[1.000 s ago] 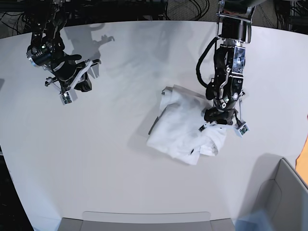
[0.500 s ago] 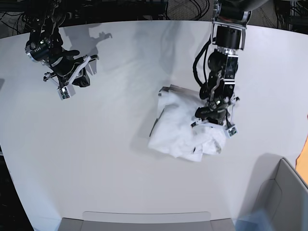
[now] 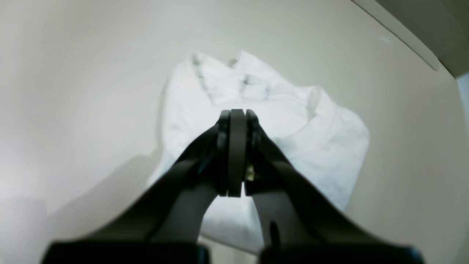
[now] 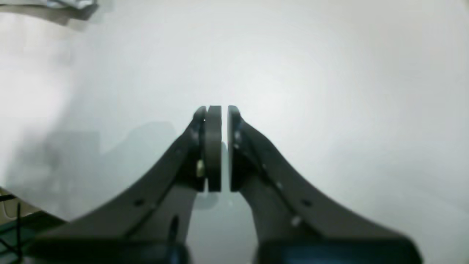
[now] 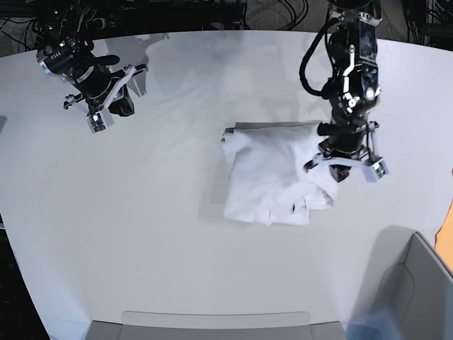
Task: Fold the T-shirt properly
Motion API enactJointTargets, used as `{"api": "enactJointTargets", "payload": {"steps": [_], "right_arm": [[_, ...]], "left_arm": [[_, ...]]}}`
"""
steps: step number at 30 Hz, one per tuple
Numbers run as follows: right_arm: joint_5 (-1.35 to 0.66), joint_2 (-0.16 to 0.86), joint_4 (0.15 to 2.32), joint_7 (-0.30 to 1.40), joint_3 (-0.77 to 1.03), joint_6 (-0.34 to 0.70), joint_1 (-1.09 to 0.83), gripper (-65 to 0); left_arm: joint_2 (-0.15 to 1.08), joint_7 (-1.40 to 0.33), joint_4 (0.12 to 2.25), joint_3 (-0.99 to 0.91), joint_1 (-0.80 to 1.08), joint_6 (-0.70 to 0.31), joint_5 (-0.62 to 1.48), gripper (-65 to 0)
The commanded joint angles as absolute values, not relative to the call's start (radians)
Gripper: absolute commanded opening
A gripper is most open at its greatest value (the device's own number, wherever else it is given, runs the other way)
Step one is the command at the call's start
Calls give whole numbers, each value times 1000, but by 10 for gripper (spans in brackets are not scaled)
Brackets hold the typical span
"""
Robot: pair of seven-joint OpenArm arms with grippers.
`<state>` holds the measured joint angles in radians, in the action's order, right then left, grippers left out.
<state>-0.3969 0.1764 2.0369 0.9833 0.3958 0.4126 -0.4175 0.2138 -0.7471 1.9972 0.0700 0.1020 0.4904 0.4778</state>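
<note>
The white T-shirt point(image 5: 265, 180) lies as a folded, slightly rumpled bundle in the middle of the white table point(image 5: 141, 227). My left gripper point(image 5: 338, 172) hovers over the bundle's right edge. In the left wrist view the left gripper point(image 3: 236, 112) is shut, pads pressed together with no fabric between them, and the T-shirt point(image 3: 315, 124) lies spread below it. My right gripper point(image 5: 124, 106) is far off at the table's back left. In the right wrist view the right gripper point(image 4: 224, 108) is shut to a thin slit, empty, above bare tabletop.
A grey bin point(image 5: 414, 283) stands at the front right corner, and a grey tray edge point(image 5: 212, 322) runs along the front. An orange object point(image 5: 447, 234) shows at the right border. Dark cables and frame lie behind the table's far edge.
The left arm swung right and back from over the bundle's right part. The T-shirt shifted and now looks flatter and squarer. The right arm drew slightly back and left.
</note>
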Motion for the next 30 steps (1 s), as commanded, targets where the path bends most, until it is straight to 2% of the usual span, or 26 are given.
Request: {"api": "enactJointTargets", "payload": {"steps": [1, 9, 13, 18, 24, 30], "right_arm": [[-409, 185, 2060, 963, 401, 420, -424, -627], [-410, 183, 2066, 949, 403, 420, -518, -627], [-432, 150, 2066, 829, 418, 420, -622, -627], [-513, 133, 2068, 667, 420, 420, -782, -627], [-576, 128, 2068, 556, 418, 420, -929, -627], [-572, 44, 2068, 398, 417, 420, -1079, -627]], "left_arm": [[225, -716, 2035, 28, 122, 483, 464, -650], [266, -713, 2038, -125, 369, 481, 466, -650], [269, -691, 2038, -200, 496, 481, 466, -650], [272, -549, 2038, -259, 691, 481, 466, -650], [272, -444, 2038, -268, 860, 479, 464, -650], [272, -381, 2035, -294, 995, 479, 463, -650]]}}
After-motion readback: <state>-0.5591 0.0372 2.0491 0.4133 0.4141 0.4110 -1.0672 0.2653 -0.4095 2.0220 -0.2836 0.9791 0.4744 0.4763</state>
